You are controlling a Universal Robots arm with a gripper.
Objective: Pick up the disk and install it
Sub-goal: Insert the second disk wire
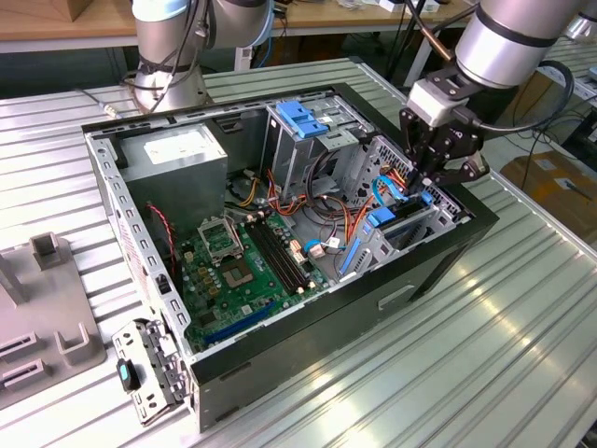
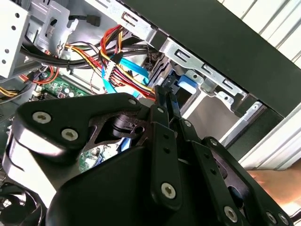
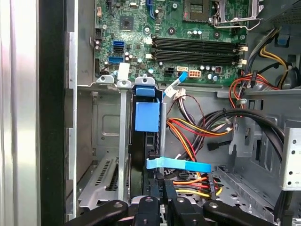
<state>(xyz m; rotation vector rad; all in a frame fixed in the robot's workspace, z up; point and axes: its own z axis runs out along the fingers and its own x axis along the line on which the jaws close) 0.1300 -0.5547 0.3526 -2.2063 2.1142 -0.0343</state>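
Our end effector [image 1: 422, 183] hangs inside the open computer case [image 1: 438, 257], at the drive bay [image 1: 410, 229] along the case wall nearest the exterior view's right. In the second wrist view its fingers [image 2: 164, 101] stand drawn close together, pressed down onto the blue-railed top edge of the disk [image 3: 146, 115], so we judge it clenched on the disk, though the contact itself is partly hidden.

We see the disk standing on edge in the bay slot, directly below the end effector, its long axis running down into the slot and its flat face parallel to the bay's metal dividers [image 3: 123, 141]. It looks mostly seated.

Just beside it, a blue data cable [image 3: 178, 165] crosses the bundle of red, yellow and black power wires [image 3: 193, 132]. Beyond the bay lies the green motherboard [image 1: 238, 275], then the grey power supply [image 1: 177, 154], with the case resting on the ribbed bench [image 1: 466, 373].
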